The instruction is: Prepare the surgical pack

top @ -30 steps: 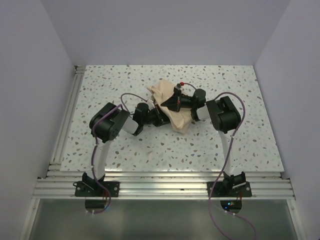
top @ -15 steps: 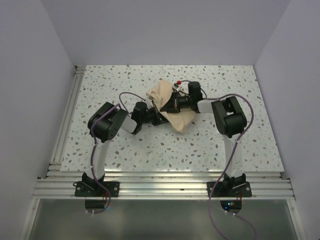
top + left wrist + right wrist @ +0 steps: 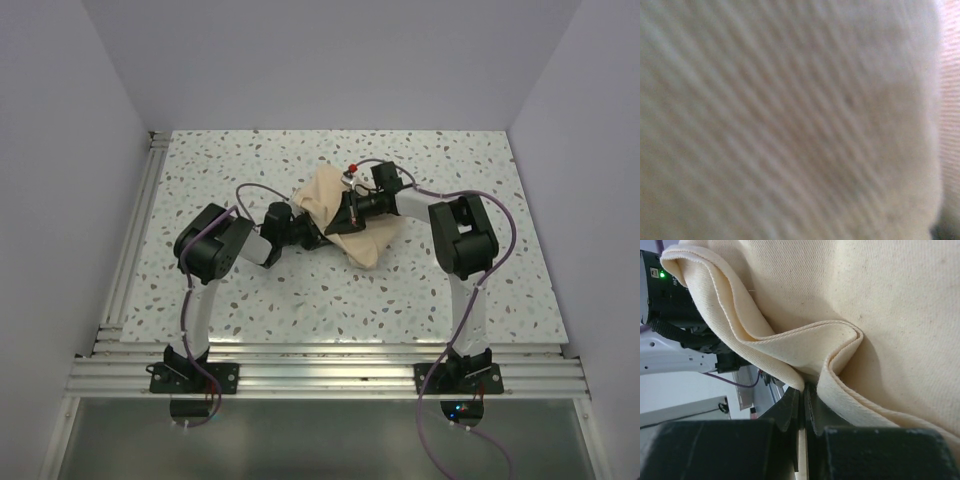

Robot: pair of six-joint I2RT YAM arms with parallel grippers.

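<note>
Top external view: the surgical pack (image 3: 365, 240), a rumpled tan cloth bundle, lies near the middle of the speckled surface (image 3: 250, 290), a little toward the far side, with both arms reaching into it. The left arm (image 3: 215, 245) comes in from the left, its wrist low against the bundle's left edge. The right arm (image 3: 460, 240) bends in from the right, its wrist lying over the top of the cloth.

Bare surface shows on every side of the pack: a wide band up to the far wall, broad stretches to left and right, and a strip between the bundle and the arm bases. An aluminium rail (image 3: 135, 250) runs along the left edge of the surface and a double rail (image 3: 330, 372) along the near edge. Pale walls close the left, far and right sides.

Right wrist view: the right jaws are pressed almost together, pinching a stitched hem (image 3: 815, 326) of the pack where the cloth's edge folds back on itself in a loop. A second hemmed edge curls toward the upper left, just in front of the left arm's black housing (image 3: 670, 295) with its green light.

Left wrist view: blurred cloth weave (image 3: 790, 120) fills the frame, so close that the left jaws are hidden. I cannot tell whether they are spread or pinching.
</note>
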